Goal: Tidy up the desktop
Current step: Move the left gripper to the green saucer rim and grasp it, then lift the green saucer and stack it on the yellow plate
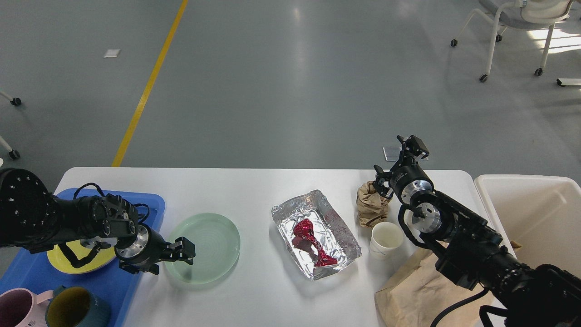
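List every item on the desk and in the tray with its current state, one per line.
green plate: flat on the desktop, left gripper at its rim
yellow plate: in blue tray
mugs: upright in tray
foil tray: holds crumpled red wrapper
paper cup: upright, empty
small brown bag: crumpled
large brown bag: lying flat
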